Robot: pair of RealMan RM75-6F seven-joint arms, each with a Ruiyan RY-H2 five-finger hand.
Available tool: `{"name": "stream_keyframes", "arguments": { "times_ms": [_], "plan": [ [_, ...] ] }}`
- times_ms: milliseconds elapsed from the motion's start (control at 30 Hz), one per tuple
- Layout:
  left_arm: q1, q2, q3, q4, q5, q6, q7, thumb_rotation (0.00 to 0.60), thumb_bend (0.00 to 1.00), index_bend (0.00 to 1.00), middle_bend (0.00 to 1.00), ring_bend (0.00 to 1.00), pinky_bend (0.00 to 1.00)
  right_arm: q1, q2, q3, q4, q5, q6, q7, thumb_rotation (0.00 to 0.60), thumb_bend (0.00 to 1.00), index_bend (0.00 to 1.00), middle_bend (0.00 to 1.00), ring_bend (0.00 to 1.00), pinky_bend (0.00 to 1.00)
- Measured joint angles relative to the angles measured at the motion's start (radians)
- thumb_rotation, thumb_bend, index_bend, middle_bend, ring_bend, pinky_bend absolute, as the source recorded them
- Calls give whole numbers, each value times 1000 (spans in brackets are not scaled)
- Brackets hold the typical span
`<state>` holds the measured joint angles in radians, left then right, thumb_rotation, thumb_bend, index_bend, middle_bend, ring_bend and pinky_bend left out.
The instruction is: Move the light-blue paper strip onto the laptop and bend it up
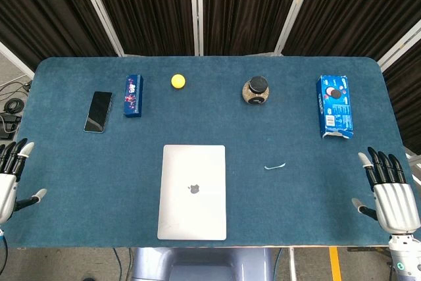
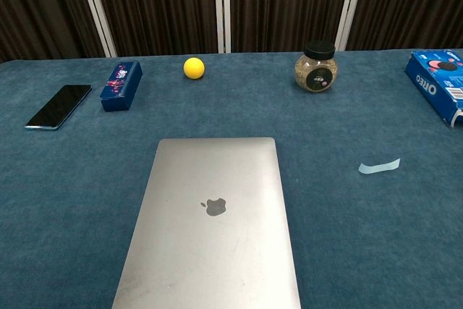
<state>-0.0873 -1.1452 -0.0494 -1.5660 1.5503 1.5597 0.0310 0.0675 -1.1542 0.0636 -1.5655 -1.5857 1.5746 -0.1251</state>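
A small light-blue paper strip [image 1: 275, 166] [image 2: 379, 166] lies flat on the blue table cloth, to the right of the shut silver laptop [image 1: 192, 191] [image 2: 210, 222]. The laptop sits at the front middle of the table. My right hand [image 1: 388, 192] hovers at the table's front right edge, fingers spread, holding nothing, well to the right of the strip. At the front left edge my left hand [image 1: 9, 177] is partly cut off by the frame, fingers apart and empty. Neither hand shows in the chest view.
Along the back lie a black phone [image 1: 98, 111] [image 2: 58, 106], a small dark blue box [image 1: 133, 95] [image 2: 121, 75], a yellow ball [image 1: 178, 81] [image 2: 193, 67], a black-lidded jar [image 1: 256, 91] [image 2: 317, 66] and a blue Oreo box [image 1: 335, 106] [image 2: 436, 83].
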Motion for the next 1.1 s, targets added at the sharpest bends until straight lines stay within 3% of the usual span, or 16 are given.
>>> {"name": "stream_keyframes", "arguments": {
  "times_ms": [433,567,733,867,1100],
  "plan": [
    [-3,-6,1,-1,-9,-16,16,600,0,0,0,0,0,40,2,-2,10,19,-97,4,600,0,23,0,0,0],
    [-9,-11,-1,-1,-19,-29,25,600,0,0,0,0,0,103,2,10,32,35,-208,23,600,3,125,0,0,0],
    [-18,-32,-11,14,-48,-52,59,600,0,0,0,0,0,219,-12,30,83,55,-391,81,600,202,315,0,0,0],
    [-25,-46,-14,29,-67,-75,75,600,0,0,0,0,0,340,-61,46,162,71,-541,116,600,253,351,0,0,0],
    [-37,-65,-22,53,-96,-100,93,600,0,0,0,0,0,454,-182,48,306,90,-669,122,600,279,413,0,0,0]
  ]
}}
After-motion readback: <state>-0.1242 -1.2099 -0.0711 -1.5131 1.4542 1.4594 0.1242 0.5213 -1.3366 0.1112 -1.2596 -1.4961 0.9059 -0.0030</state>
